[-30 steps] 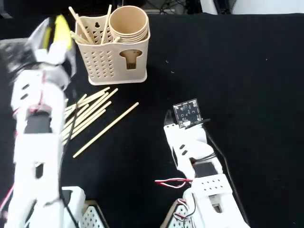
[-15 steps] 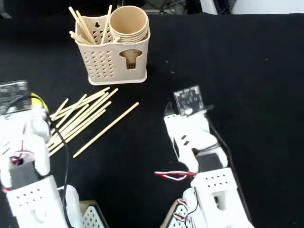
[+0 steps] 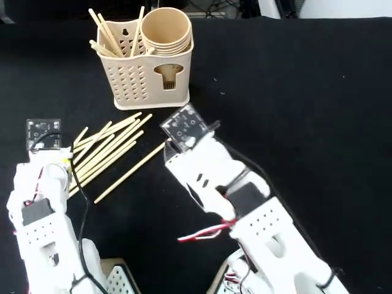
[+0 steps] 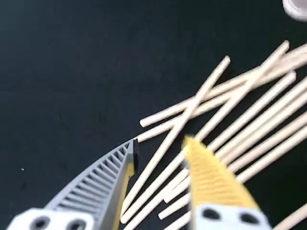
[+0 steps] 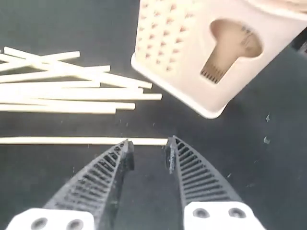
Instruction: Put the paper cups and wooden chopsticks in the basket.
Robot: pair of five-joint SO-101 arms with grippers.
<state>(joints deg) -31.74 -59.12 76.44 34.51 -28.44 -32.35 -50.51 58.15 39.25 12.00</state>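
Chopsticks [image 3: 107, 147] made of wood lie in a loose pile on the black counter [image 3: 306, 92], just in front of the basket [image 3: 131, 82]. They cross over each other, so they are hard to count. A single chopstick [image 3: 131, 171] lies a little apart from the pile, and one end of it goes under the right arm [image 3: 233, 196] in the high view. The paper cups [image 3: 166, 27] sit stacked inside the basket, on its right side. Just their rims stick out and the basket wall hides the rest, so I cannot tell how many there are. Some upright chopsticks [image 3: 105, 33] lean in the other part of the basket. The left arm [image 3: 37, 214] is low at the left end of the pile. From above, each arm covers its own gripper. In the left wrist view the left gripper [image 4: 160, 142] is partly open over the pile, one gray finger and one yellow, with a few sticks between them, and it grips nothing. In the right wrist view the right gripper [image 5: 148, 142] is open a little and holds nothing. The end of the single chopstick lies right at its fingertips, and I cannot tell if they touch it. The basket is near, cut off by the picture edge.
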